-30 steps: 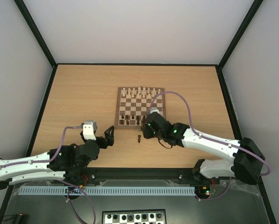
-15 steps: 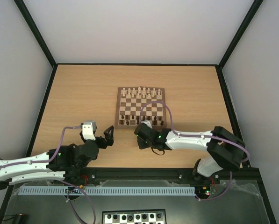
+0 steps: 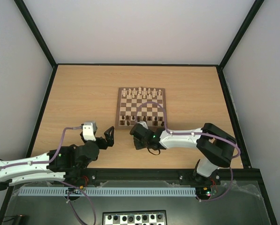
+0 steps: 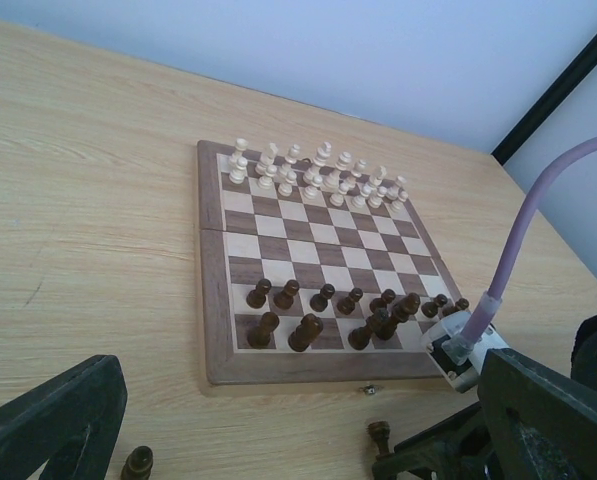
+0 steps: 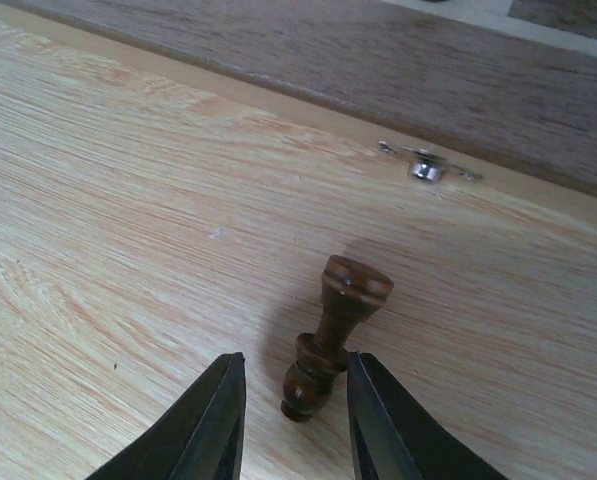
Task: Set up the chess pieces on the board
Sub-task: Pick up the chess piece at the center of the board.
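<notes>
**Beside the near edge of the board (image 3: 130, 110), your right gripper (image 5: 296, 375) straddles a stray dark piece (image 5: 333, 325).**

The surface (image 3: 74, 93) carries the board, with pale pieces (image 4: 311, 178) filling its far rows. Dark pieces (image 4: 305, 331) only part-fill the near rows, so strays likely need fetching. Your left gripper (image 3: 107, 136) hovers with jaws spread wide and empty, probably ready for a second dark piece (image 4: 136, 462) lying off the board. Your right jaws are narrowed around the stray, but a gap shows, so there is no grip yet.
</notes>
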### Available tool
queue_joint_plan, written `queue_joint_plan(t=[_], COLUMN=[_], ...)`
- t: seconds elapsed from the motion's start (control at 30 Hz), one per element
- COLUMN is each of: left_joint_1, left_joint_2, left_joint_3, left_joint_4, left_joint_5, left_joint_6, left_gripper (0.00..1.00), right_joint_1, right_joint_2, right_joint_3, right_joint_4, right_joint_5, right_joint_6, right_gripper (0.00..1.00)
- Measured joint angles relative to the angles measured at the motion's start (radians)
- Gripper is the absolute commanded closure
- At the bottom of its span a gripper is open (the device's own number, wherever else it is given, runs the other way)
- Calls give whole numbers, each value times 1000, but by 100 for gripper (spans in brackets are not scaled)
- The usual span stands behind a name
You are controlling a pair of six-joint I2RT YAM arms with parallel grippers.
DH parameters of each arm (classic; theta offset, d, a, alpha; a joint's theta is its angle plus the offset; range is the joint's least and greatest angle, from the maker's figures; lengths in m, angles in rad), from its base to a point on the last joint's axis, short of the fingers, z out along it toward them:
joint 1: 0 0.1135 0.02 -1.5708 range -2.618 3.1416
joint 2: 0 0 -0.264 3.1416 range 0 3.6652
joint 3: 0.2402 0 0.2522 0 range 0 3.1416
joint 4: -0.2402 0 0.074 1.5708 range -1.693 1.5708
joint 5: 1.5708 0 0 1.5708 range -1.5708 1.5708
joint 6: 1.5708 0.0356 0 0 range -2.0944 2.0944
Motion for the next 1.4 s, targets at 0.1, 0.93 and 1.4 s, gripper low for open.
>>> queue_joint_plan(t=[0.1, 0.93, 1.4], left_joint_1=[0, 0, 0], left_joint_2=[2, 77, 107], left_joint_3=[0, 13, -6], left_joint_4=[0, 44, 53], left_joint_5=[0, 20, 38], left_joint_6=[0, 15, -19], left_gripper=[1, 1, 0], right_joint_1=[0, 0, 0], right_joint_2=[12, -30, -320], right_joint_3=[9, 0, -54], right_joint_4=[0, -6, -10], right_joint_5=[0, 9, -123], right_joint_6=[0, -27, -102], right_gripper=[71, 86, 85])
